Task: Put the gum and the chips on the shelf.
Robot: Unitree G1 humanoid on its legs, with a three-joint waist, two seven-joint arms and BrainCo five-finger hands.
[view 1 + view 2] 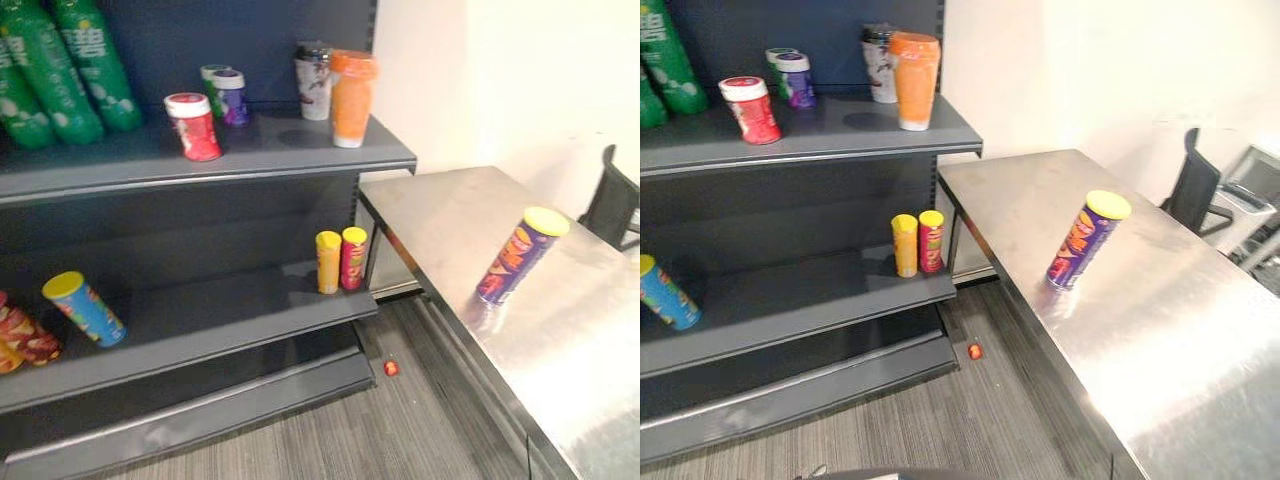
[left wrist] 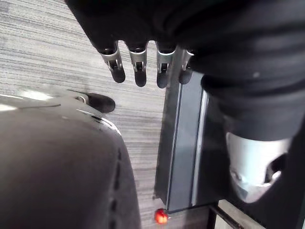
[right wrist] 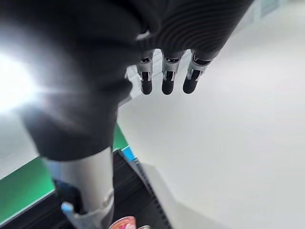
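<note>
A purple chips can (image 1: pixel 520 256) with a yellow lid stands tilted on the steel table (image 1: pixel 580 340) at the right, and no hand is near it. A red gum jar (image 1: pixel 194 127) leans on the upper shelf (image 1: pixel 280 150), with a purple gum jar (image 1: pixel 231 97) and a green one behind it. In the left wrist view my left hand (image 2: pixel 138 67) hangs over the floor with straight fingers and holds nothing. My right hand (image 3: pixel 167 76) also has straight fingers with nothing in them.
The upper shelf also holds green bottles (image 1: pixel 60 70), a patterned cup (image 1: pixel 314 82) and an orange cup (image 1: pixel 352 98). On the lower shelf stand a yellow can (image 1: pixel 328 262) and a red can (image 1: pixel 353 258); a blue can (image 1: pixel 85 308) stands at the left. A small red object (image 1: pixel 391 368) lies on the floor. A black chair (image 1: pixel 612 200) stands beyond the table.
</note>
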